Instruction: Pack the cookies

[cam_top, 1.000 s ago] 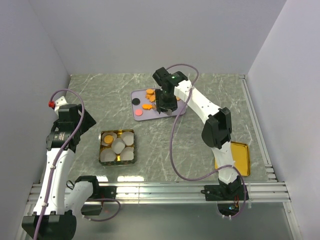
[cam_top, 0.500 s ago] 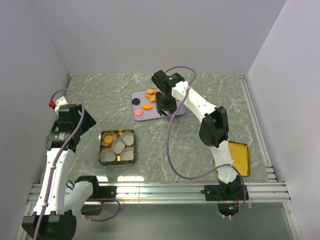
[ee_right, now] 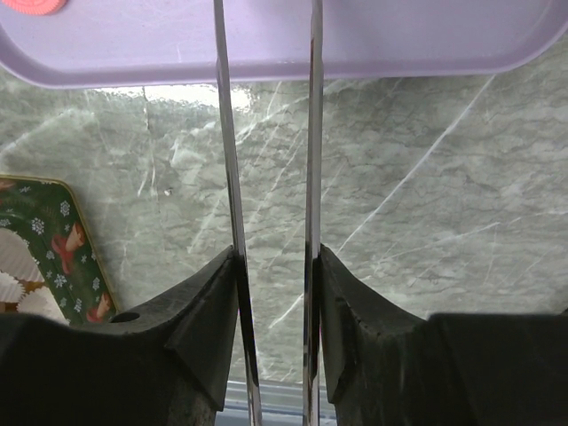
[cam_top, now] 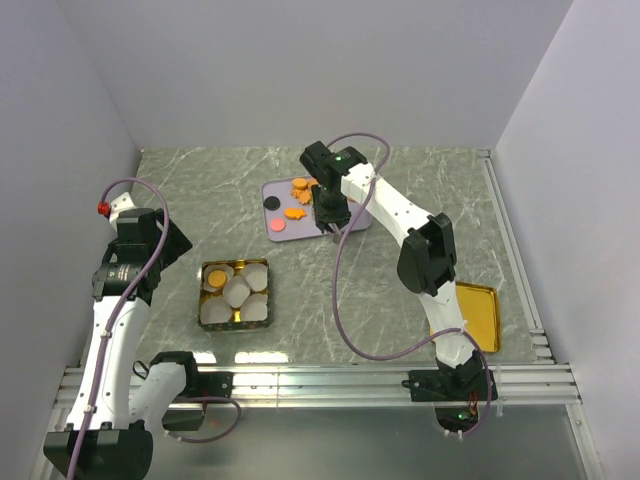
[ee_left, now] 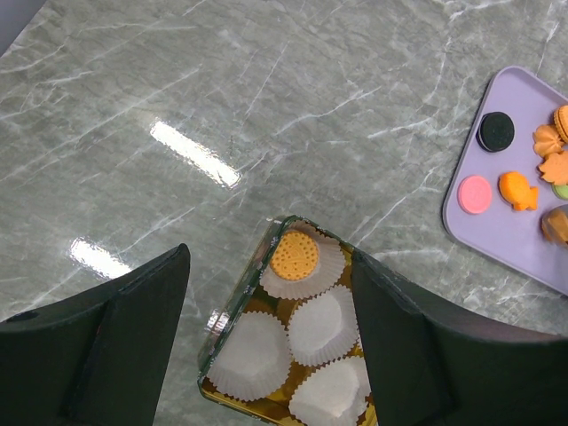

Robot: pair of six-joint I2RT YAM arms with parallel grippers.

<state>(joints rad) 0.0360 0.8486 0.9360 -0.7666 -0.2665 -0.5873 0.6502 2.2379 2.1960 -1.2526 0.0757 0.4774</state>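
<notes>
The cookies lie on a purple tray (cam_top: 357, 219): orange ones (cam_top: 299, 184), a black disc (ee_left: 495, 132), a pink disc (ee_left: 475, 194) and an orange fish shape (ee_left: 517, 189). One round orange cookie (ee_left: 295, 255) sits in a paper cup in the tin (ee_left: 232, 319). My right gripper (cam_top: 328, 222) hangs over the tray's near right part. Its thin metal blades (ee_right: 227, 133) stand apart and run out of the top of the wrist view, so their tips are hidden. My left gripper (ee_left: 268, 257) is open above the table left of the tin, holding nothing.
The tin (cam_top: 203, 300) holds several white paper cups (ee_left: 326, 324). A flat gold lid (cam_top: 482, 316) lies at the near right by the right arm's base. Walls close in the table on three sides. A metal rail runs along the near edge.
The right gripper has shifted slightly left over the purple tray and its blades have come closer together. The left arm has stayed put.
</notes>
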